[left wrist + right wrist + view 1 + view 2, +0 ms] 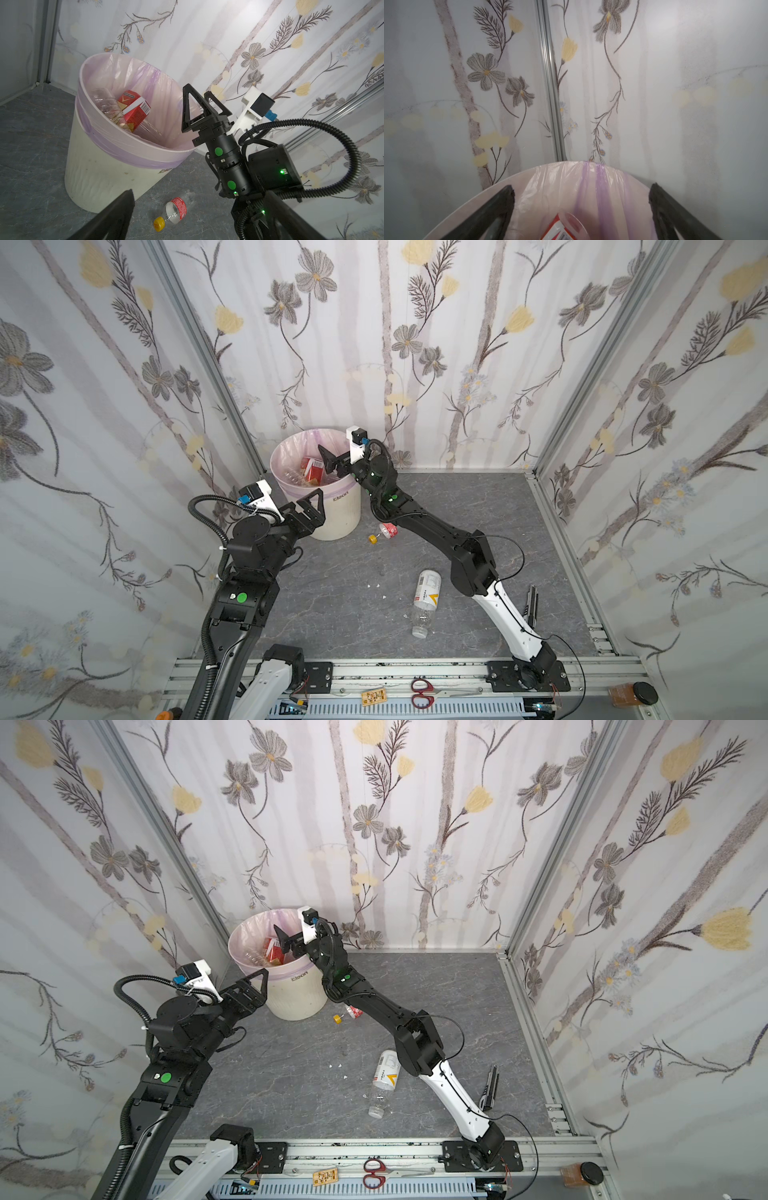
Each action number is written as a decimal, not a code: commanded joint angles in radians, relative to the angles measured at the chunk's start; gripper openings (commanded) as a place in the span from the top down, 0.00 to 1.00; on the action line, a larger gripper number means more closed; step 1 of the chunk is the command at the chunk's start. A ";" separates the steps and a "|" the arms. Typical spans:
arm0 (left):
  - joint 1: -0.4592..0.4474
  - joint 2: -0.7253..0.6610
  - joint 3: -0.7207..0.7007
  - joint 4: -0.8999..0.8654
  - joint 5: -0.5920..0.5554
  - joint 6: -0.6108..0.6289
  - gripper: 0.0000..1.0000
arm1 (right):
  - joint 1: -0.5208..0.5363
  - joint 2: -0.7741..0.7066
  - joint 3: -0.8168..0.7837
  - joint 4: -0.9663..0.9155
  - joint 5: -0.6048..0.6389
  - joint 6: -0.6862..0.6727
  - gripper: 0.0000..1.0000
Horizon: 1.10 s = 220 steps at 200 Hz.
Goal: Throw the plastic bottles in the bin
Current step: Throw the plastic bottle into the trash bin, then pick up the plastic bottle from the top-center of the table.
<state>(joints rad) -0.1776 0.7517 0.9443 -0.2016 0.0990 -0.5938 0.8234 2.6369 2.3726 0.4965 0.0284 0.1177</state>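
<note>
A clear plastic bottle and a red-and-white carton (312, 469) lie heaped inside the round cream-white ribbed bin (336, 514), which has a pale pink-purple liner folded over its rim. Above the bin's mouth, just inside the rim, hangs the right gripper (329, 461), jaws spread wide and empty. The right wrist view shows this most plainly. Its black fingers (500, 203) stand far apart over the liner, and a red-and-white carton (562, 226) lies lower in the bin between them, untouched. The left wrist view shows the right gripper (197, 90) from the side, clear of the heap.

The left gripper (311, 506) hovers close beside the bin's outer wall, jaws open, holding nothing.

Two bottles lie outside the bin on the grey floor. A small yellow-capped bottle (384, 532) with a red label lies near the bin's base; the left wrist view shows this yellow-capped bottle (176, 209) too. A larger white-and-yellow-labelled bottle (427, 599) lies well apart from the bin and appears only in both top views.
</note>
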 commanded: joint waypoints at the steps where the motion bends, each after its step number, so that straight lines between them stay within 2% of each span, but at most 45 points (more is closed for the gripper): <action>1: 0.002 0.013 -0.001 0.005 0.004 0.007 0.00 | 0.006 -0.337 -0.013 -0.018 -0.002 -0.026 0.00; 32: 0.000 0.041 0.006 0.005 0.019 0.015 0.00 | 0.006 -0.424 -0.097 0.010 -0.022 -0.051 0.00; 80: -0.002 0.040 0.002 0.006 0.011 0.021 0.00 | 0.005 -0.507 -0.176 -0.024 0.016 -0.103 0.00; 112: -0.026 0.082 -0.015 0.005 0.036 0.028 0.00 | 0.006 -0.639 -0.319 -0.060 0.103 -0.165 0.00; 133: -0.104 0.147 -0.023 0.005 0.018 0.032 0.00 | -0.035 -0.754 -0.460 -0.105 0.202 -0.177 0.00; 175: -0.371 0.346 0.026 -0.011 -0.163 0.092 0.00 | -0.090 -1.009 -0.816 -0.181 0.353 -0.129 0.00; 220: -0.478 0.630 0.160 -0.048 -0.299 0.194 0.00 | -0.188 -1.272 -1.168 -0.302 0.388 0.018 0.00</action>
<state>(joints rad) -0.6262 1.2758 1.0458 -0.2295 -0.0769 -0.4843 0.6640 1.4582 1.3239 0.2657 0.3813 0.0433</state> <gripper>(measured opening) 0.997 0.996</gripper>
